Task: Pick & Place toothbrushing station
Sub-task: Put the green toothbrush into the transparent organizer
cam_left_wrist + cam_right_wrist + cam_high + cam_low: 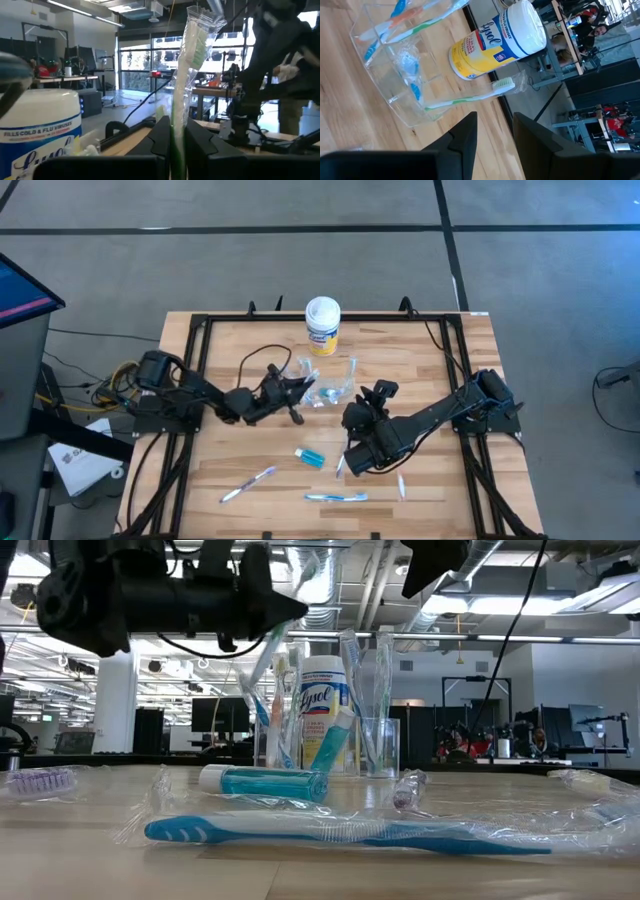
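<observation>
The see-through cup [340,385] stands on the table before the yellow canister [322,325], with several toothbrushes upright in it [410,20]. One green one [470,97] sticks out head up. My left gripper [297,387] is at the cup's left side, shut on a wrapped green-and-white toothbrush [192,50]. My right gripper [383,390] hovers open and empty at the cup's right side, its fingers [465,135] pointing toward cup and canister. A teal tube [311,457] lies flat on the table. My left gripper pinches the wrapped toothbrush's handle [176,112] between its two fingers. The brush stands nearly upright in the hold, its bristle head [199,37] up and well above the fingers. The handle's lower part shows between the fingers.
Wrapped toothbrushes lie flat on the near half of the table: a blue one [335,497], a purple one [248,483] and a white one [401,485]. The canister [40,135] is close beside my left gripper. A black frame [200,330] edges the table.
</observation>
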You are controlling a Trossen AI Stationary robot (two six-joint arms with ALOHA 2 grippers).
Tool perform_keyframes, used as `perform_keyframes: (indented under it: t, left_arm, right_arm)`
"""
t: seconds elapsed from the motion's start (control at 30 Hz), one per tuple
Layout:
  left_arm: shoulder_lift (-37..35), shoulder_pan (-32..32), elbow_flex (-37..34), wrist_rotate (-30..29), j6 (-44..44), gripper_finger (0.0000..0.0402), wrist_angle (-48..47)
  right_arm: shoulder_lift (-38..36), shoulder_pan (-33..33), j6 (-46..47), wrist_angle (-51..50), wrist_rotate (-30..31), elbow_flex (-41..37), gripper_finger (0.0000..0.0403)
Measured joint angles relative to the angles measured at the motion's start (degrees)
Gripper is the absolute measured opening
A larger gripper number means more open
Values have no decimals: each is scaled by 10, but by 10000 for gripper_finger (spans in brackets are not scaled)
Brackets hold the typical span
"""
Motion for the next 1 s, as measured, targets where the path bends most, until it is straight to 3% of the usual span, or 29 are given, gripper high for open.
perform_keyframes:
  t: [0.33,1.0]
  left_arm:
    - [40,26,15,2,-1,21,0]
    - [40,46,25,38,-3,21,1]
  right_arm:
    - [3,0,0,-1,2,0,116]
    - [3,-1,0,-1,17,0,116]
